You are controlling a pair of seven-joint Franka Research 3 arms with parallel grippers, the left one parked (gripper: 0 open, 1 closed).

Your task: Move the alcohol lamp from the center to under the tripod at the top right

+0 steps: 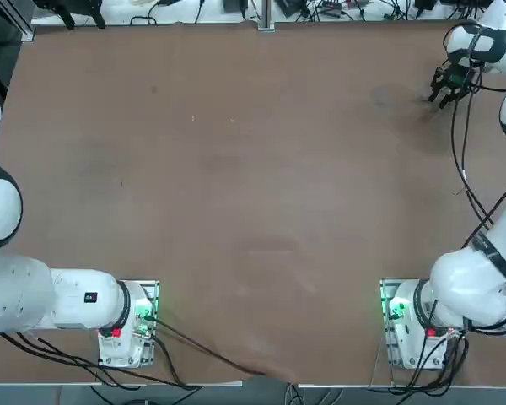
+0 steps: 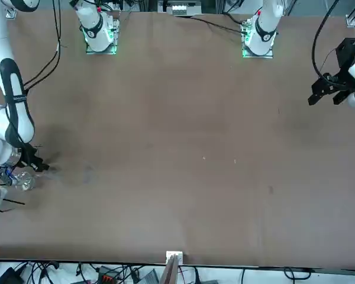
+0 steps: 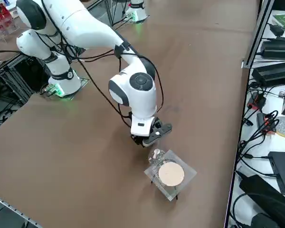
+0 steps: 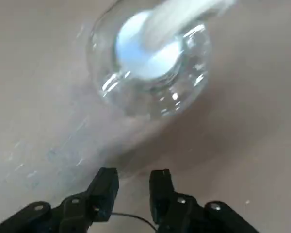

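brown tabletop (image 3: 61, 156); right end effector (image 4: 133, 187) empty, slightly parted, beside alcohol lamp (image 4: 150, 60).

One camera hangs overhead and looks straight down on the table (image 1: 236, 194), the arm bases along its lower edge. Another faces the robot from across the table, high up, bases at its top. A third sits raised at the robot's right, looking diagonally and closer at the tripod (image 3: 171, 174), which the front view shows only partly at its left edge. The wrist camera peers close past the right gripper (image 4: 133, 182) at the alcohol lamp (image 4: 150, 63).
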